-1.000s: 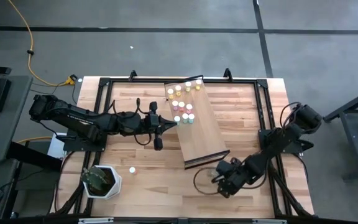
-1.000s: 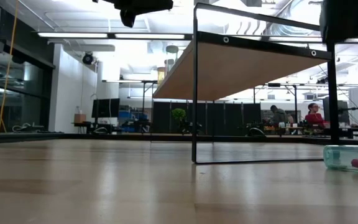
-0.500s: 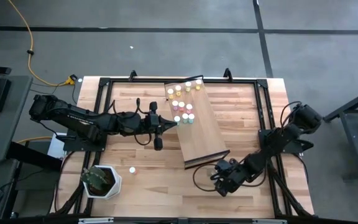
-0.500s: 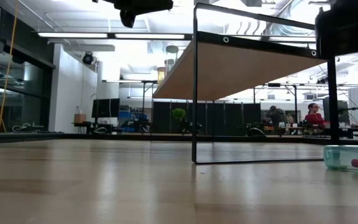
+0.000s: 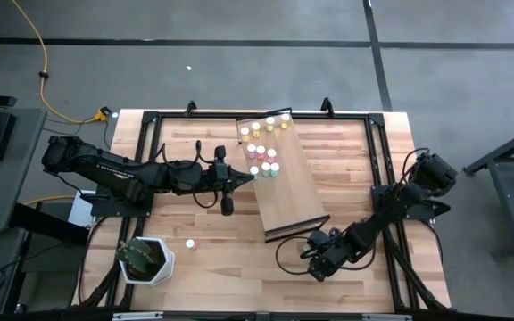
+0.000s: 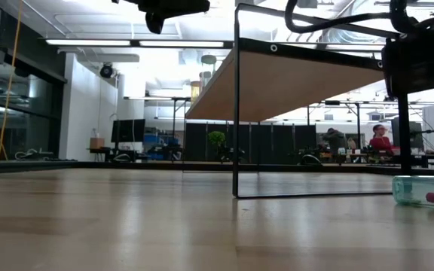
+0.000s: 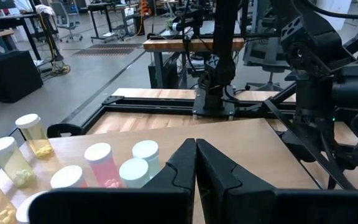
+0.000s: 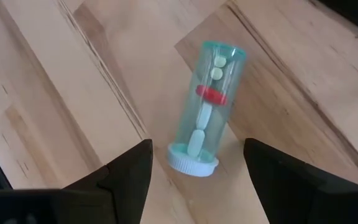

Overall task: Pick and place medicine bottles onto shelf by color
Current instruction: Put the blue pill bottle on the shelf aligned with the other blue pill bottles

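A teal medicine bottle point(image 8: 208, 112) with a white cap point(image 8: 193, 163) lies on its side on the tabletop, also seen in the low view as the teal bottle point(image 6: 426, 191). My right gripper point(image 8: 197, 149) hangs open just above it, one finger on either side of the cap end, touching nothing. It sits near the table's front right, right gripper point(image 5: 314, 260). The tilted shelf point(image 5: 286, 178) carries several yellow, pink, teal and white bottles point(image 5: 261, 147) at its far end. My left gripper point(image 7: 196, 163) is shut and hovers at the shelf's left edge beside those bottles point(image 7: 98, 163).
One white-capped bottle point(image 5: 189, 242) stands alone on the table near the front left, next to a white plant pot point(image 5: 145, 259). The shelf stands on a thin dark frame leg point(image 6: 236, 113). A dark rail frame point(image 5: 377, 152) borders the table.
My right gripper has come down toward the lying teal bottle and shifted a little toward the table's left, staying open. The bottle has not moved.
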Robot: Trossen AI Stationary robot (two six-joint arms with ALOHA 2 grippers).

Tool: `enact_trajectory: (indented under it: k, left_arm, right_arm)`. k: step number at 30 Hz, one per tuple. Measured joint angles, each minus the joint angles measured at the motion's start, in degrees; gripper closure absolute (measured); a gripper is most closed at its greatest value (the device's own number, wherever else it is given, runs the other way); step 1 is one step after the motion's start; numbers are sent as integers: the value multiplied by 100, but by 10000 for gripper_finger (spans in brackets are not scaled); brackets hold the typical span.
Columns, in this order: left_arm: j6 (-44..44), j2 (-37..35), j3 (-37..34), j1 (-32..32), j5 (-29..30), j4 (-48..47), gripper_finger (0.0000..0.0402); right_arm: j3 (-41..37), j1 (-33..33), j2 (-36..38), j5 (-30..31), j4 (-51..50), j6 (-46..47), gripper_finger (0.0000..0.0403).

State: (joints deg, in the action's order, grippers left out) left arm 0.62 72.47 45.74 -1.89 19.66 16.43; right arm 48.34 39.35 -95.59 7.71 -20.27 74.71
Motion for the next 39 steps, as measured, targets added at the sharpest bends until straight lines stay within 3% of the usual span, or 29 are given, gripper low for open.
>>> enact_trajectory:
  k: [17, 31, 39]
  left_arm:
    - [0, 0, 0, 0, 0, -7, 402]
    - [2, 0, 0, 0, 2, -14, 401]
    - [2, 0, 0, 0, 2, -15, 401]
  right_arm:
    - [0, 2, 0, 155, -85, -28, 158]
    - [0, 0, -11, 232, -155, -146, 279]
    - [0, 3, -9, 283, -129, -416, 303]
